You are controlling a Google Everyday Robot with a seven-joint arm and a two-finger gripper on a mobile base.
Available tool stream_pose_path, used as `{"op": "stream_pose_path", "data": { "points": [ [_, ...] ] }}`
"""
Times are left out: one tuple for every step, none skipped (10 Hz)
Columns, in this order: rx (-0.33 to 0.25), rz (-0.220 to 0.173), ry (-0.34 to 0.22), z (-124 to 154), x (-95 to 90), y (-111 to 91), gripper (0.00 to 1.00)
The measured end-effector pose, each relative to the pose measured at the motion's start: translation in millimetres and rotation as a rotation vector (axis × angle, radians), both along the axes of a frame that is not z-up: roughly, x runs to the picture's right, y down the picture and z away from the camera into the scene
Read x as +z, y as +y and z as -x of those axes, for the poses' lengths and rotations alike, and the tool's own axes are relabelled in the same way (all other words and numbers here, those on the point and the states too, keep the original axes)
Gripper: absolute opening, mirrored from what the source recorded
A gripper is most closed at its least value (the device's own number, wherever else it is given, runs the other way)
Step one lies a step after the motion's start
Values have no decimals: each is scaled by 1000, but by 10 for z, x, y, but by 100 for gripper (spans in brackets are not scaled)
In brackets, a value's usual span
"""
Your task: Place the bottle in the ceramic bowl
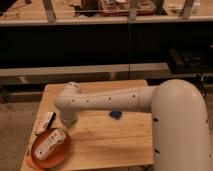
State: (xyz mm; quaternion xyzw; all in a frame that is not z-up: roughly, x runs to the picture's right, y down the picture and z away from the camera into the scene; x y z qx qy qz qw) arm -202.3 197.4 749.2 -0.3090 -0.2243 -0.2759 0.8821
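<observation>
Gripper point(66, 123) holding bottle point(50, 143) over ceramic bowl point(61, 156).

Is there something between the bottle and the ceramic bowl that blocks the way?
Nothing visible does: the bottle is already held above the ceramic bowl. The gripper hangs just above the bowl's far rim, and the flat packet lies outside the bowl.

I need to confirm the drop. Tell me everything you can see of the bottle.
The bottle is slim and pale whitish, with a label showing faint markings. It is held on its side over the bowl, slanted from lower left to upper right, spanning most of its width. The hand sits just above the bowl's far edge, holding the bottle.
</observation>
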Motion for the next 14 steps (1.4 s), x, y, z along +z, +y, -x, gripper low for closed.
{"op": "stream_pose_path", "data": {
  "points": [
    [-3, 0, 2, -3, 6, -6, 0],
    [-5, -1, 4, -10, 13, -13, 0],
    [-8, -1, 6, -16, 18, -18, 0],
    [-11, -1, 8, -16, 25, -24, 0],
    [-18, -2, 6, 8, 34, -27, 0],
    [-23, -3, 6, 21, 40, -27, 0],
    [-28, -4, 8, 13, 49, -32, 0],
    [-30, -5, 13, -4, 62, -44, 4],
    [-34, -6, 16, -6, 74, -58, 13],
    [-39, -7, 17, 2, 79, -71, 19],
    [-45, -5, 16, 20, 82, -65, 23],
    [-48, -5, 18, 18, 85, -68, 23],
    [-53, -6, 23, 12, 97, -70, 23],
    [-55, -8, 24, 15, 108, -77, 23]
  ]
}}
